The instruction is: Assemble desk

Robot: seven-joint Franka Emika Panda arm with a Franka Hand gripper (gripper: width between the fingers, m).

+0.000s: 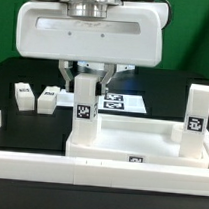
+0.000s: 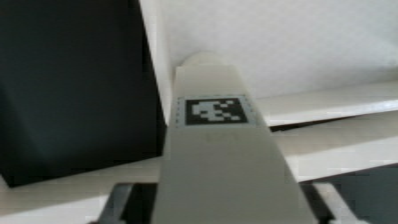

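Two white plastic block legs stand upright on the large white rimmed tabletop (image 1: 110,148). Your two-finger gripper (image 1: 89,84) clamps the nine-o'clock leg (image 1: 85,116) from directly above, its long axis vertical; the other leg (image 1: 198,113) stands at three o'clock.

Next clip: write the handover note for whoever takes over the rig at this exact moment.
Gripper: shut on the held leg, upright at the tabletop corner on the exterior view's left.
Done: the right leg stands upright at the opposite corner; whether it is fastened cannot be told.
Left: seat the held leg, then the two loose legs lying on the black table.
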